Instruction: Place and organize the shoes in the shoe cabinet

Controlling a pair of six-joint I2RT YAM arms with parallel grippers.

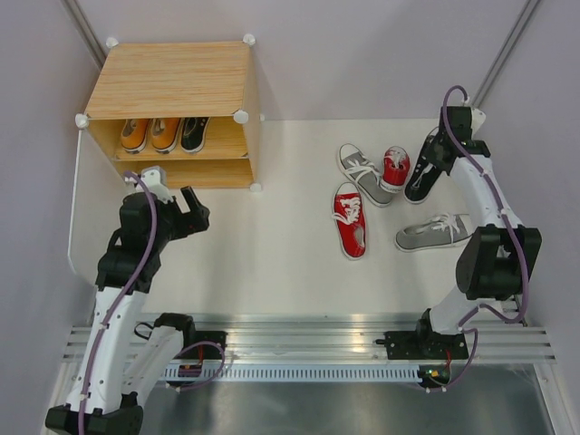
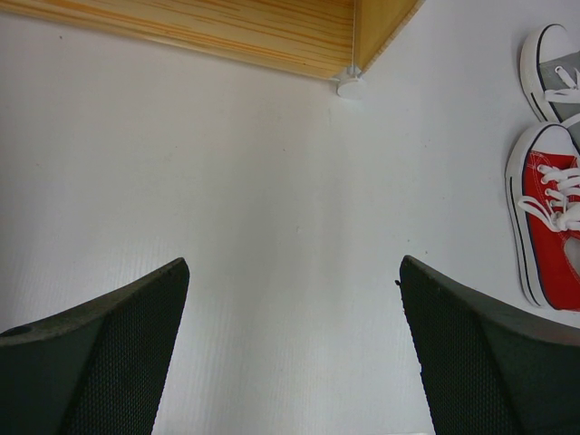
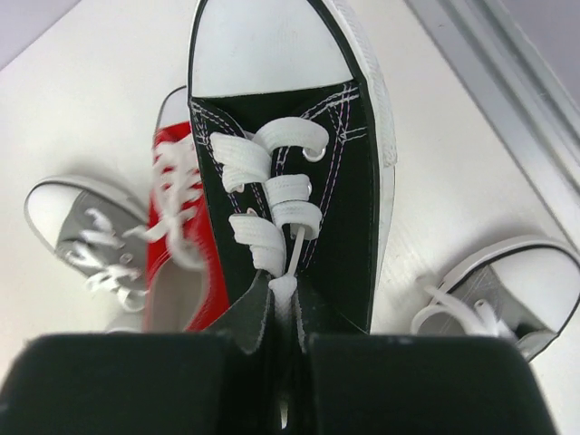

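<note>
Well to the right of the shoe cabinet point(image 1: 172, 77), at the far side of the counter point(image 1: 290, 272), the right end effector point(image 3: 285, 362) is pinched tight on a black sneaker point(image 3: 290, 181). The grip looks to be on the laces at the top of the lacing, toe pointing away from the wrist. Likely handling: light, soft canvas upper that folds under a pinch, stiffer rubber sole and toe cap. Held by the laces, the shoe may well hang and swing; a hold across the heel collar or side wall would carry steadier. Loose laces could snag on neighbours. Beside it, between it and the cabinet, lie two red sneakers point(image 1: 350, 219) and a grey sneaker point(image 1: 364, 172), the nearest red one clear of the black, which is held up in the air. A second grey sneaker point(image 1: 435, 232) sits nearer the arm bases. On the cabinet's upper shelf point(image 1: 181, 149): two orange sneakers point(image 1: 149, 134) and another black one point(image 1: 193, 132), side by side. Just in front of the cabinet, the left end effector point(image 2: 290, 353) hovers spread wide, holding nothing.
</note>
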